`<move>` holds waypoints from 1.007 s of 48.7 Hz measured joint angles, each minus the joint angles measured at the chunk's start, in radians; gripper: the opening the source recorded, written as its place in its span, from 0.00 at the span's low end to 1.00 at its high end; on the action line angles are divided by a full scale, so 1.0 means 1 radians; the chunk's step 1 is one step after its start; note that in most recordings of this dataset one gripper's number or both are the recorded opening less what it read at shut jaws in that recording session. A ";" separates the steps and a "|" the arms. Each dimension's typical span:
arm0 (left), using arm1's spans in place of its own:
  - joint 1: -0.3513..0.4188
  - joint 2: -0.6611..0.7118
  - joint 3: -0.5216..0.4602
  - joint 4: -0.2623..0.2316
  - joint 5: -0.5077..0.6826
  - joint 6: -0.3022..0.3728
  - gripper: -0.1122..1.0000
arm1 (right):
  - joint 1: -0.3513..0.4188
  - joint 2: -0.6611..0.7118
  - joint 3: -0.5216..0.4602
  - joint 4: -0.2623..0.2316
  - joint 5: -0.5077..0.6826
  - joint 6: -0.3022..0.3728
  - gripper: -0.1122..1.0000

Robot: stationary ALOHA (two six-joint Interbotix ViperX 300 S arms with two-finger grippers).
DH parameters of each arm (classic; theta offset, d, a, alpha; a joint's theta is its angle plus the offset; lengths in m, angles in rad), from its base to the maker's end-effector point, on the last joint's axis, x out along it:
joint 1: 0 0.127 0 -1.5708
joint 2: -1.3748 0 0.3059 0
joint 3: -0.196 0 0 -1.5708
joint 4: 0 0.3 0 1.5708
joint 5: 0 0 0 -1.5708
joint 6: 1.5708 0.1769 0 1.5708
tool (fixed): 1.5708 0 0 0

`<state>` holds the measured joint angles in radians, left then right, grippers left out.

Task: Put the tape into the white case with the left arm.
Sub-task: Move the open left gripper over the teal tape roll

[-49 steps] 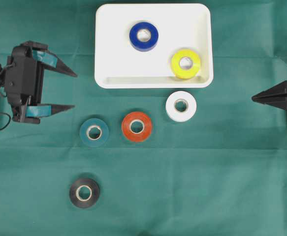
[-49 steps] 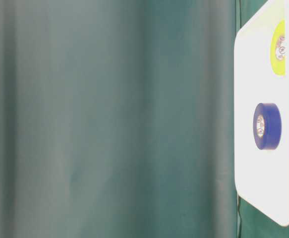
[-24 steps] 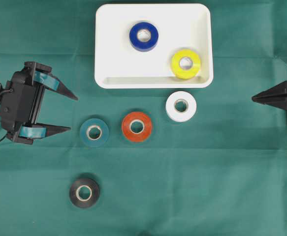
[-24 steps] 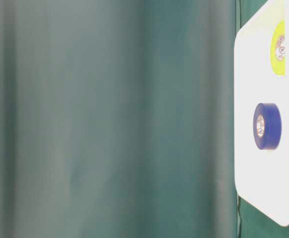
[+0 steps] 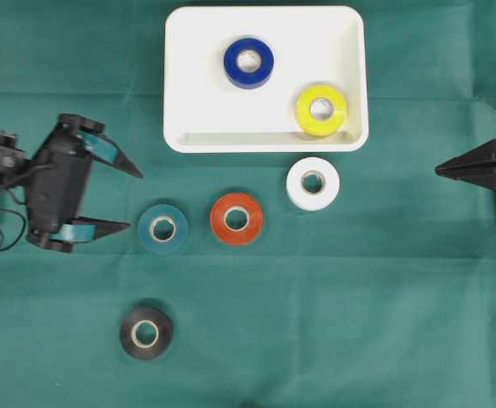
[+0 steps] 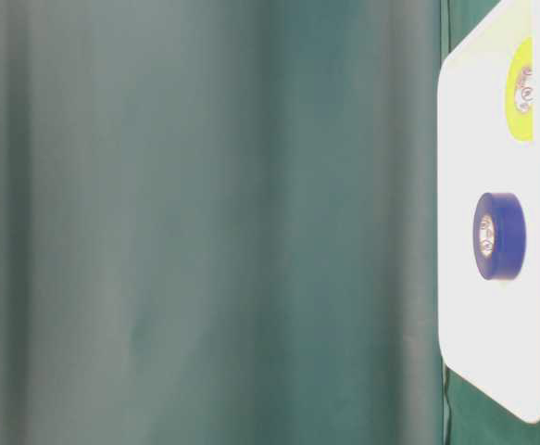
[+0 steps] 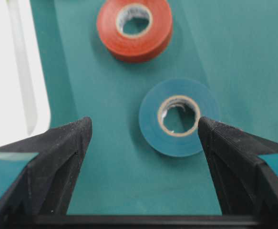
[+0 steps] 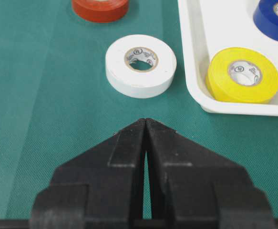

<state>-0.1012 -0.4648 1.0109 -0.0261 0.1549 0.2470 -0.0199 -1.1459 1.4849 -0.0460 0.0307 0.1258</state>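
The white case [image 5: 196, 93] lies at the far middle and holds a blue tape [image 5: 248, 63] and a yellow tape [image 5: 321, 110]. On the green cloth lie a teal tape [image 5: 162, 229], an orange-red tape [image 5: 236, 219], a white tape [image 5: 313, 183] and a black tape [image 5: 145, 332]. My left gripper [image 5: 134, 201], with teal bands, is open and empty just left of the teal tape. In the left wrist view the teal tape [image 7: 177, 143] lies just ahead of the open gripper [image 7: 143, 125], close to the right fingertip. My right gripper [image 5: 439, 170] is shut and empty at the right edge.
The table-level view shows a green curtain and the case [image 6: 473, 139] with the blue tape [image 6: 498, 235]. In the right wrist view the white tape [image 8: 117, 67] lies ahead of the shut gripper [image 8: 145, 120], next to the case's rim [image 8: 200, 47].
My left gripper has moved toward the front, turning a little, and now stands close to the teal tape. The right arm and all tapes have not moved.
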 measured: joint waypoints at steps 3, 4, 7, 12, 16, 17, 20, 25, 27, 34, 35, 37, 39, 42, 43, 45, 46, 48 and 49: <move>0.002 0.041 -0.014 0.000 -0.005 0.000 0.92 | 0.000 0.000 0.000 0.000 0.000 0.000 0.02; 0.003 0.055 -0.018 0.000 -0.005 0.000 0.92 | 0.000 0.000 0.000 0.000 0.002 0.000 0.02; 0.008 0.095 -0.034 0.000 -0.006 0.002 0.92 | 0.000 0.000 0.000 0.000 0.000 0.000 0.02; 0.009 0.149 -0.054 0.000 -0.008 0.002 0.92 | 0.000 0.000 0.000 0.000 0.000 0.000 0.02; 0.009 0.186 -0.069 0.000 -0.006 0.002 0.92 | 0.000 0.000 0.000 0.000 0.000 0.000 0.02; 0.009 0.193 -0.074 0.000 -0.006 0.002 0.92 | 0.000 0.000 0.000 0.000 0.000 0.000 0.02; 0.009 0.212 -0.087 0.000 -0.006 0.003 0.92 | 0.000 0.000 0.000 0.000 0.002 0.000 0.02; 0.009 0.232 -0.101 0.000 -0.006 0.005 0.92 | 0.000 0.000 0.000 0.000 0.000 0.000 0.02; 0.009 0.239 -0.106 0.000 -0.006 0.005 0.92 | 0.000 0.000 0.000 0.000 0.000 0.000 0.02; 0.011 0.275 -0.120 0.000 -0.006 0.005 0.92 | 0.000 0.000 0.000 0.000 0.000 0.000 0.02; 0.011 0.281 -0.121 0.000 -0.005 0.005 0.92 | 0.000 0.000 0.000 0.000 0.000 0.000 0.02; 0.011 0.293 -0.124 0.000 -0.005 0.006 0.92 | 0.000 0.000 0.000 0.000 0.000 0.000 0.02; 0.011 0.307 -0.129 0.000 -0.005 0.006 0.92 | 0.000 0.000 0.000 0.000 0.000 0.000 0.02; 0.012 0.325 -0.133 0.000 -0.005 0.006 0.92 | 0.000 0.000 0.000 0.000 0.000 0.000 0.02; 0.014 0.331 -0.137 0.000 -0.005 0.008 0.92 | 0.000 0.000 0.000 0.000 0.000 0.000 0.02; 0.015 0.345 -0.140 0.002 -0.005 0.008 0.92 | 0.000 0.000 0.000 0.000 0.000 0.000 0.02; 0.017 0.353 -0.143 0.000 -0.005 0.008 0.92 | 0.000 0.000 0.000 0.000 0.000 0.000 0.02; 0.023 0.370 -0.147 0.000 -0.005 0.008 0.92 | 0.000 0.000 0.000 0.000 0.000 0.000 0.02; 0.026 0.377 -0.149 0.000 -0.005 0.008 0.92 | 0.000 0.000 0.000 0.000 0.000 0.000 0.02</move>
<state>-0.0752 -0.0874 0.8621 -0.0261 0.1503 0.2546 -0.0199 -1.1459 1.4849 -0.0460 0.0307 0.1258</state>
